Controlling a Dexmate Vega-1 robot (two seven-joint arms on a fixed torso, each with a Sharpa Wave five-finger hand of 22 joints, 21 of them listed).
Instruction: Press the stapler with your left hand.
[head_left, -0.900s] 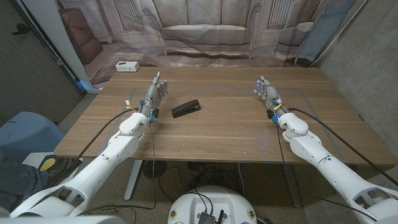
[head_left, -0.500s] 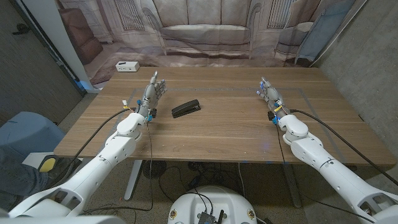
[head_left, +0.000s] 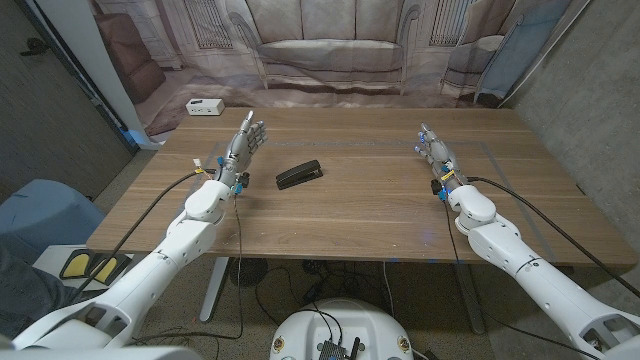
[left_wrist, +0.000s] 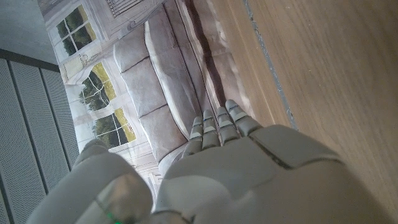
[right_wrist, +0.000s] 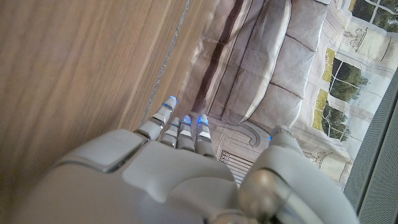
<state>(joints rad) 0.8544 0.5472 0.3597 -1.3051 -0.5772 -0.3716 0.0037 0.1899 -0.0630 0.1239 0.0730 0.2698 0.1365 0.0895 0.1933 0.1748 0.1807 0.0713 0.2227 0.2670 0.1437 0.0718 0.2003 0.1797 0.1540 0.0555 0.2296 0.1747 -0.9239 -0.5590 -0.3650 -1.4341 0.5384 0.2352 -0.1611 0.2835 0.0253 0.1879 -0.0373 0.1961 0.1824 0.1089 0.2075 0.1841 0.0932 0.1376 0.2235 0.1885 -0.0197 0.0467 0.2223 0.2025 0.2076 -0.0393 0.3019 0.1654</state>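
Observation:
A black stapler (head_left: 299, 176) lies on the wooden table (head_left: 360, 210), a little left of the middle. My left hand (head_left: 243, 145) stands above the table to the stapler's left, fingers stretched out and apart, holding nothing. It does not touch the stapler. The left wrist view looks along the palm of that left hand (left_wrist: 249, 162) over bare wood. My right hand (head_left: 434, 152) is raised on the right side, fingers straight and together, with nothing in it. The right wrist view shows the palm of the right hand (right_wrist: 168, 168).
A small white box (head_left: 203, 106) sits at the table's back left corner. A printed backdrop of a sofa (head_left: 330, 50) hangs behind the table. Blue items (head_left: 30, 215) lie on the floor to the left.
My left hand has risen slightly. The right hand has barely moved.

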